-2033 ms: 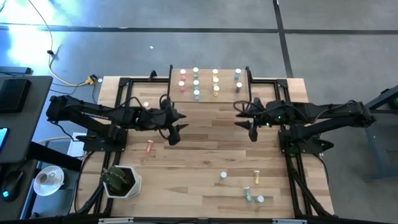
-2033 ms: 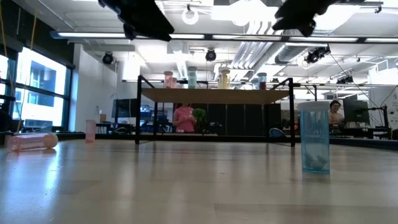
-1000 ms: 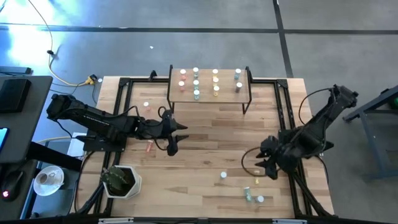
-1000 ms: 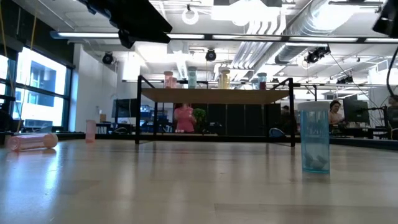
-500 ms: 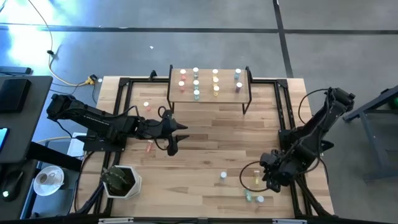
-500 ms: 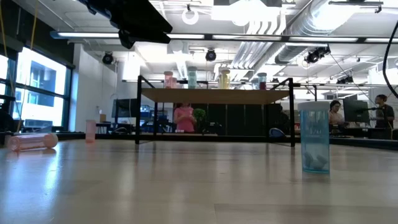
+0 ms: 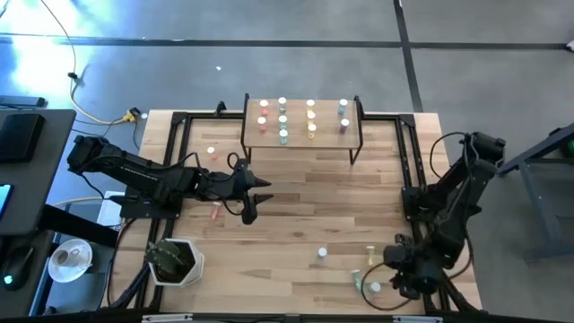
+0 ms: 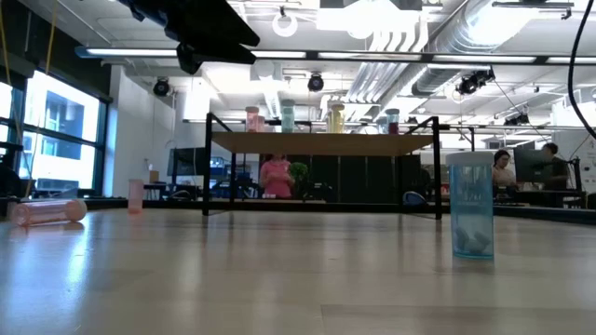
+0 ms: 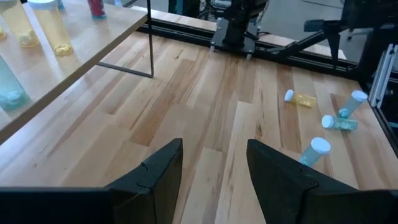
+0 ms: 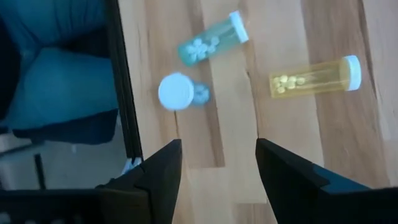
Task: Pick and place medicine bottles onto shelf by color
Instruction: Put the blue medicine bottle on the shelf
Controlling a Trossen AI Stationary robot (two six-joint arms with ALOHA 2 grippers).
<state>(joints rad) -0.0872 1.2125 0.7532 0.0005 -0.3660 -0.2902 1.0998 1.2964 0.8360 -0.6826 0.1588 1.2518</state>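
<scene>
A robotics lab in an open-plan industrial office: exposed ducts and pipes point(image 8: 410, 65) run under the ceiling with strip lights, ceiling cameras point(image 8: 316, 82) hang above, people point(image 8: 276, 177) sit at monitors far behind the plank worktop point(image 7: 296, 206), and the floor point(image 7: 269, 67) is bare grey concrete.

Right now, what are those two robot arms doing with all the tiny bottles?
They sort medicine bottles by color onto the shelf, where several already stand. The right pincer, open and empty, hangs over a yellow bottle and a green bottle lying near the table's front right corner. The left pincer waits open mid-table, holding nothing.
</scene>
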